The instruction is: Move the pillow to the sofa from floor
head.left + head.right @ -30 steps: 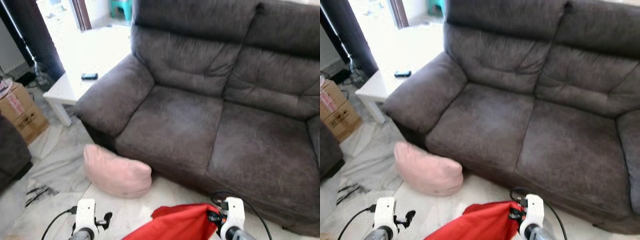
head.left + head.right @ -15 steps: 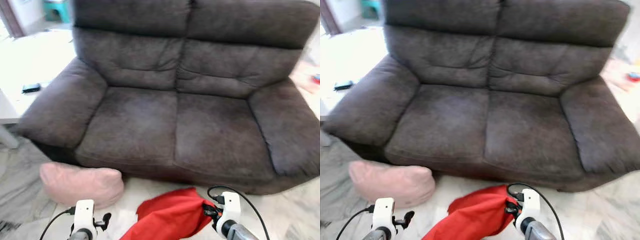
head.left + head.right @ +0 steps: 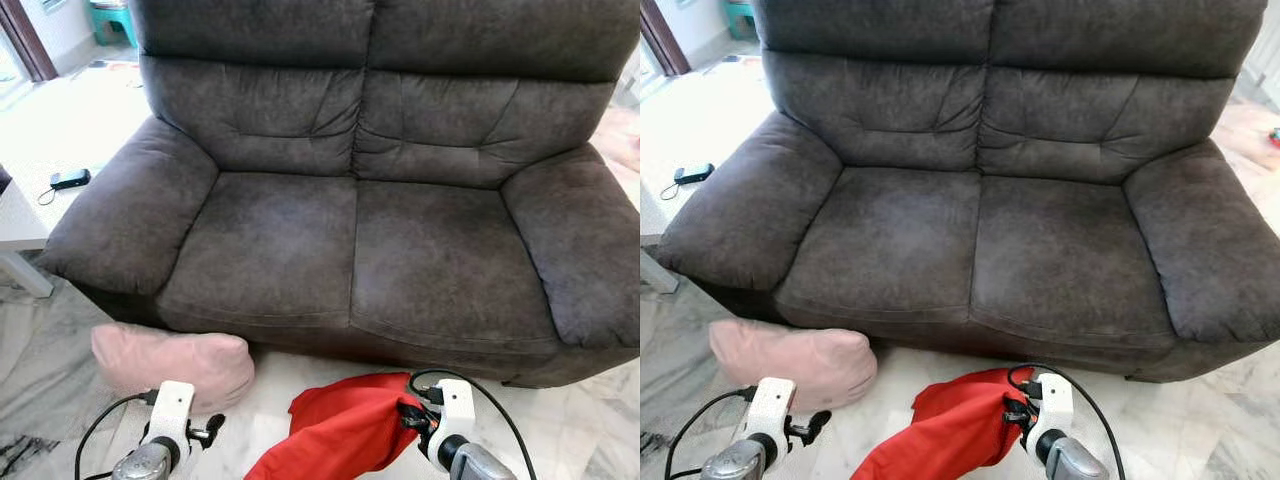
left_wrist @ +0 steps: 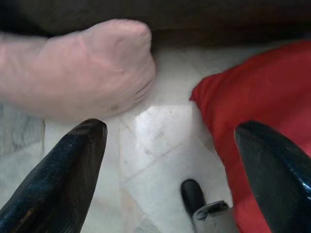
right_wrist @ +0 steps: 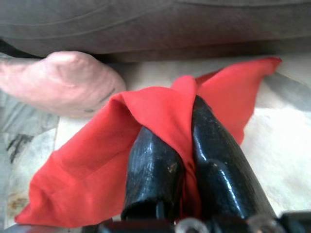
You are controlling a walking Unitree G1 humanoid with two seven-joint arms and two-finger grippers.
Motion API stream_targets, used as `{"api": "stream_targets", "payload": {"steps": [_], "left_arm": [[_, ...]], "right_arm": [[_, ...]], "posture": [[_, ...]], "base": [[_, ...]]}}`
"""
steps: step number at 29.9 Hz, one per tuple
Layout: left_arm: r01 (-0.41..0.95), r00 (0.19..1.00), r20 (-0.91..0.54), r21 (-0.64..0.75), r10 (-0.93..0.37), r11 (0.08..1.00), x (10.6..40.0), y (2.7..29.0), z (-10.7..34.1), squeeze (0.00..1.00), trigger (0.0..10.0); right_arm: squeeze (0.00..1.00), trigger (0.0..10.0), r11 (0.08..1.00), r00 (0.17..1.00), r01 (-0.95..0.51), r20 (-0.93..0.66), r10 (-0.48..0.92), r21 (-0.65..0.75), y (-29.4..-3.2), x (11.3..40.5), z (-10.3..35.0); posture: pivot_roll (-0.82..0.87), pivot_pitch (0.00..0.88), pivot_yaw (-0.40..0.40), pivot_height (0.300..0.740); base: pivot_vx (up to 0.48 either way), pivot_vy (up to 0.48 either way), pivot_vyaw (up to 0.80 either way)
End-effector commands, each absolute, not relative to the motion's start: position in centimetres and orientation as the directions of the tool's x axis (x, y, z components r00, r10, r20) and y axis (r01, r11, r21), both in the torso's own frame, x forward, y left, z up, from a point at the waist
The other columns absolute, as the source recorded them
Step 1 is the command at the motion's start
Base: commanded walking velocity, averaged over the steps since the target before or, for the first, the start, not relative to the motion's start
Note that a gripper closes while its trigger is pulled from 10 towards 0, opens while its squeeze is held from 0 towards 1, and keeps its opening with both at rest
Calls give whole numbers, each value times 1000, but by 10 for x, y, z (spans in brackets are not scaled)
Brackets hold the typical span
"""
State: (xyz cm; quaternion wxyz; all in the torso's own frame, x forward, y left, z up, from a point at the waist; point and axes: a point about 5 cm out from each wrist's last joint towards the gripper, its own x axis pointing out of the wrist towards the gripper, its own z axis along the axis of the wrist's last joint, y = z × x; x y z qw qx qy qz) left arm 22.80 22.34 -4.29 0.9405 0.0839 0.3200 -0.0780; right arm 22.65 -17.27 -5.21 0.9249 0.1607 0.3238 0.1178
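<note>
Head view: red cloth (image 3: pixel 340 430) hung pinched in right gripper (image 5: pixel 182 160) just above the floor, short of the sofa (image 3: pixel 350 240); best lift it clear of the seat edge, then release over the cushion; sofa seat held nothing. Left wrist: left gripper (image 4: pixel 170 170) fingers apart, empty, near pink pillow (image 4: pixel 73 68). Right wrist: fingers clamped on red fabric.

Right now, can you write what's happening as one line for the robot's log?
right pincer: shut on red cloth | left pincer: open, idle | pink pillow: on floor by sofa | sofa seat: bare
</note>
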Motion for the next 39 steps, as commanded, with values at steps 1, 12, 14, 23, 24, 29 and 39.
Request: {"api": "stream_targets", "payload": {"steps": [1, 12, 14, 23, 24, 29, 39], "left_arm": [[278, 777, -617, 158, -125, 947, 229, 227, -40, 0, 10000], [547, 709, -619, 180, -338, 818, 232, 213, -34, 0, 10000], [596, 689, -615, 181, -382, 782, 232, 209, -33, 0, 10000], [718, 639, -551, 180, -536, 672, 241, 194, -17, 0, 10000], [718, 639, -551, 180, -536, 672, 241, 194, -17, 0, 10000], [761, 604, -554, 189, -573, 621, 244, 188, -12, 0, 10000], [816, 529, -609, 176, -591, 550, 236, 184, -14, 0, 10000]], "right_arm": [[0, 10000, 910, 815, -214, -449, 367, 354, -165, 251, -32], [0, 10000, 864, 822, -374, -310, 477, 337, -145, 284, -1], [0, 10000, 858, 820, -389, -298, 488, 334, -143, 286, 2], [0, 10000, 823, 800, -461, -245, 547, 331, -134, 290, 10], [0, 10000, 823, 800, -461, -245, 547, 331, -134, 290, 10], [0, 10000, 799, 775, -506, -235, 587, 324, -134, 290, 12], [0, 10000, 732, 710, -604, -205, 674, 315, -135, 290, 19]], "posture": [[93, 96, -9, 740], [96, 104, -6, 740], [104, 106, -6, 740], [106, 109, -4, 740], [106, 109, -4, 740], [108, 105, -6, 740], [102, 93, -3, 740]], "base": [[0, 0, 0], [0, 0, 0], [0, 0, 0], [0, 0, 0], [0, 0, 0], [0, 0, 0], [0, 0, 0]]}}
